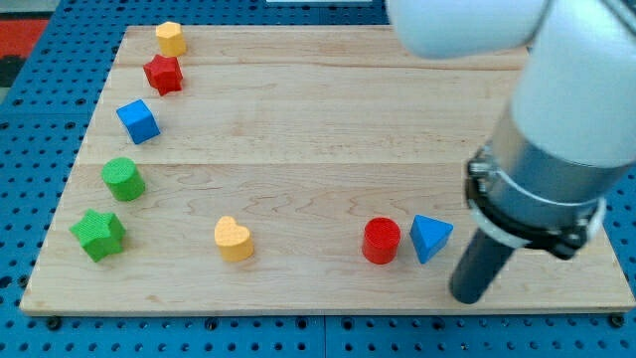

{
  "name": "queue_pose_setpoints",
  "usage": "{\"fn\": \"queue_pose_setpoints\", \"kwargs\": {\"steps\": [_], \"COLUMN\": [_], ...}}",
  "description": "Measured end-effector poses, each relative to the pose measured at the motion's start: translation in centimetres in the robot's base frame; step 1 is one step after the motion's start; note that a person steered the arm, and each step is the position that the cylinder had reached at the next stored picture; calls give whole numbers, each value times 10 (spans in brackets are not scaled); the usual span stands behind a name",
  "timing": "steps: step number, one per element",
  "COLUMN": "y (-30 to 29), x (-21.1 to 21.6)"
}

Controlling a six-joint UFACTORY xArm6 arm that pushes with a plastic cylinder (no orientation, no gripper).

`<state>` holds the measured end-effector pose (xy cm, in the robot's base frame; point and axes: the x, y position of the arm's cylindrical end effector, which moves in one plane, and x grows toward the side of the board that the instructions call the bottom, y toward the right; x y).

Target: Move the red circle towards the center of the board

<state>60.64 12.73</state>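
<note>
**Block layout on the wooden board, with the rod at the near right**

On the wooden board (328, 119), which rests on the blue perforated worktop (30, 139), eight blocks are shown. At the near left a green star (97, 235) is seen, with a green cylinder (123, 179) just beyond it. Farther along the left edge, a blue cube (137, 120), a red star (163, 74) and, at the far left corner, a yellow hexagon (170, 38) are arranged in a loose curve. A yellow heart (233, 239) is placed near the front edge, left of centre. The red circle (381, 241) is located right of centre near the front edge, well short of the board's middle. A blue triangle (429, 238) is set just beside it on the right; whether the two touch cannot be told. My tip (467, 296) is found to the near right of the blue triangle, close to it but apart. No pincer is carried, so no clenched or released state can be reported.
</note>
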Motion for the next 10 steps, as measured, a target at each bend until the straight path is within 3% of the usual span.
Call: {"fn": "queue_pose_setpoints", "kwargs": {"steps": [1,3,5,6,8,10], "y": [-5,-67,-103,-103,-136,-146], "x": [3,-31,-137,-113,-182,-83]}}
